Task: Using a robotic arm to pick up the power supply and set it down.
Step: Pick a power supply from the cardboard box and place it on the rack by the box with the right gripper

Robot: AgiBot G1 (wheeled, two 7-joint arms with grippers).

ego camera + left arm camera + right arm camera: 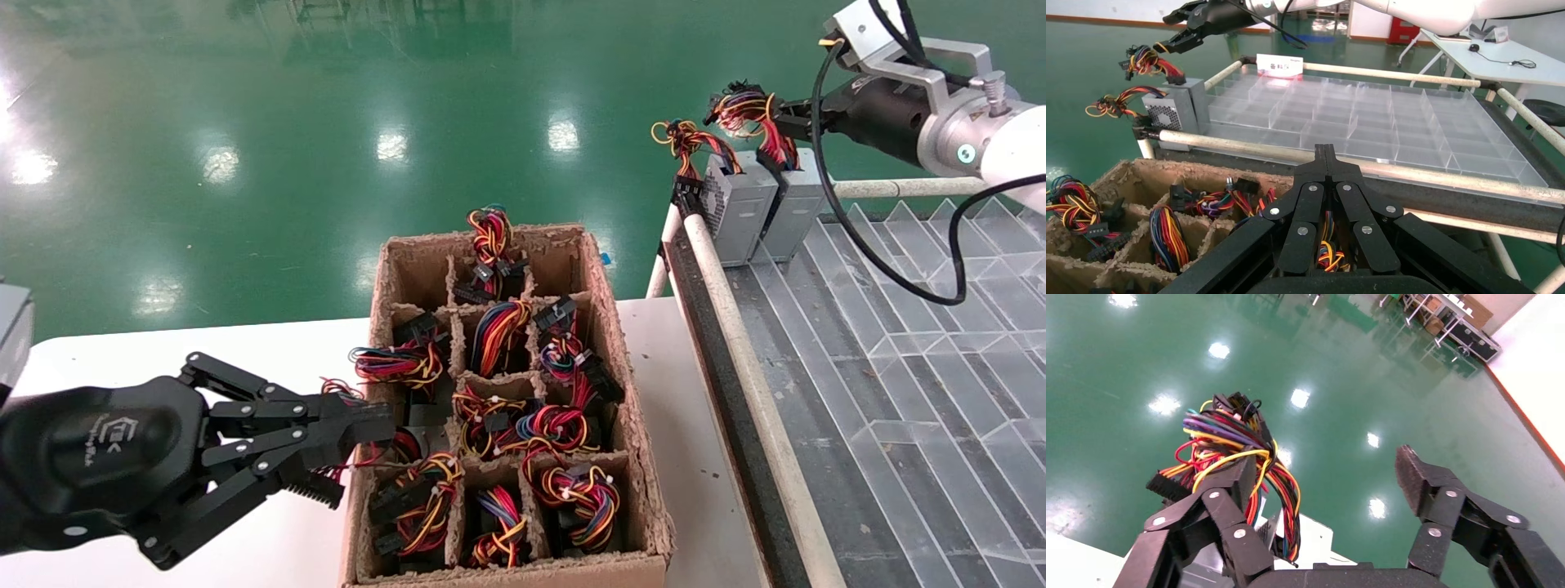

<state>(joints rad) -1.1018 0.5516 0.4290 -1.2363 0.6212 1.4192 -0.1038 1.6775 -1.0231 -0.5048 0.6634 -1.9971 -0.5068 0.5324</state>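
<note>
The power supply (797,214) stands upright at the corner of the clear divider tray (940,343), upper right of the frame, touching a grille-faced twin (735,214). The right gripper (1324,478) hangs over its wire bundle (752,114) with jaws spread, gripping nothing; one finger seems to brush the wires, so it could snag them and tip the box. The left gripper (359,441) is parked, jaws closed, over the cardboard box (645,457) on the tabletop.

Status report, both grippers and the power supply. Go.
Right gripper open beside the wire bundle. Power supply upright at the tray corner beside a grille-faced unit. Left gripper shut over the carton.
</note>
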